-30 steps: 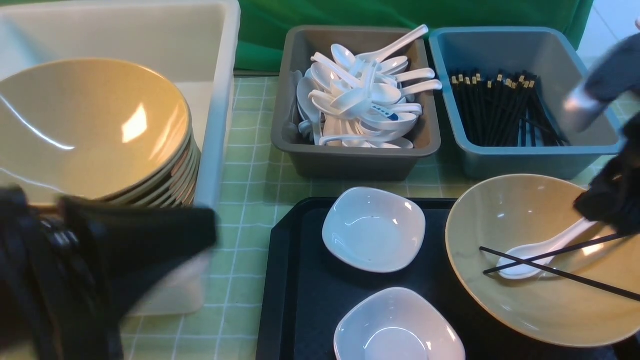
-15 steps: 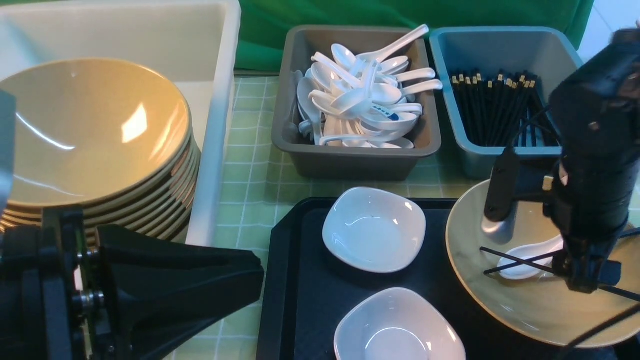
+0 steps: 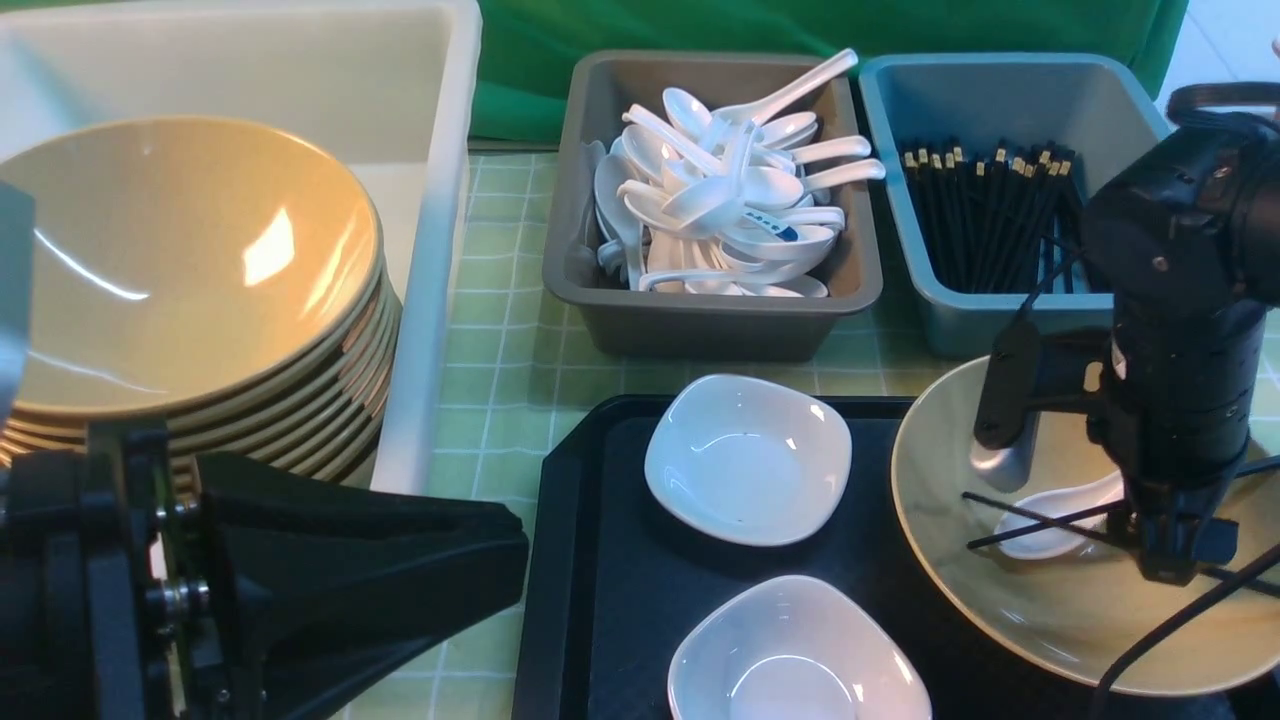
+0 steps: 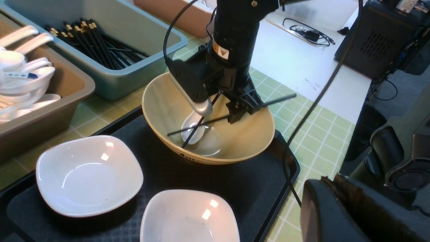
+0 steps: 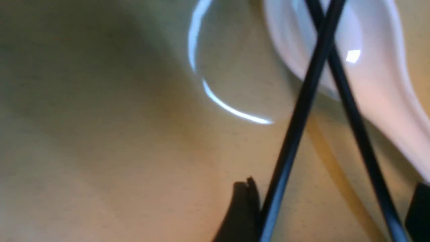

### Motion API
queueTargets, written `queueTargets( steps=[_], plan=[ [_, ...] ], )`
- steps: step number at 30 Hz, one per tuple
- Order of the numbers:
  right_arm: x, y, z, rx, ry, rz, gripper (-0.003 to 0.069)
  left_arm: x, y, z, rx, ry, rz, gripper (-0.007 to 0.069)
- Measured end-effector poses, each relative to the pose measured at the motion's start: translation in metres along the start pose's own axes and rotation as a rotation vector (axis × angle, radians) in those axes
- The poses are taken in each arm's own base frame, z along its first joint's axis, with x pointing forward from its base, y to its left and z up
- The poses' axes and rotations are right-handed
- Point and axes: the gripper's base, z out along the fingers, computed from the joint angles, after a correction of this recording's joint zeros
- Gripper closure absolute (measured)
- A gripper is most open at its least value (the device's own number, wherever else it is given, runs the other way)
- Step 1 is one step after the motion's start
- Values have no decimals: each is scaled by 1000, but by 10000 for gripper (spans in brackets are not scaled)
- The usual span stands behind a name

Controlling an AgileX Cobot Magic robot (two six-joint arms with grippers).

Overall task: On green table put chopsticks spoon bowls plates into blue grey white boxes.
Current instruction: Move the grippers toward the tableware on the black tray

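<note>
Now, right jaws spread astride crossed chopsticks (image 5: 325, 47) over spoon (image 5: 379, 77) in tan bowl (image 3: 1000, 610); left jaws pressed together

- Small yellow-and-white sticker (image 4: 220, 52) with a triangular warning sign, on the black right arm (image 4: 235, 30); wording too small to read.
- Blue mark (image 3: 784, 232) on one white spoon (image 3: 745, 238) in the grey box (image 3: 700, 325) at the table's far edge; characters illegible.
- Dark print (image 4: 184, 156) low on the tan bowl's (image 4: 235, 149) outer wall; unreadable.
</note>
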Motion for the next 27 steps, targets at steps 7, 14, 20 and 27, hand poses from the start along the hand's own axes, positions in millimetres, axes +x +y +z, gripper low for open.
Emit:
queueTargets(
  steps=[7, 14, 20, 27],
  plan=[
    [11, -12, 5, -16, -2, 59, 162, 1, -1, 0, 10, 13, 0, 627],
    [13, -12, 6, -44, -4, 46, 248, 2, -1, 0, 13, 17, -8, 627],
    [13, -11, 6, -49, -5, 30, 456, 4, -3, 0, 29, 39, -8, 627],
    [14, -10, 6, -61, 8, -7, 596, 5, -4, 0, 39, 51, -8, 627]
  ],
)
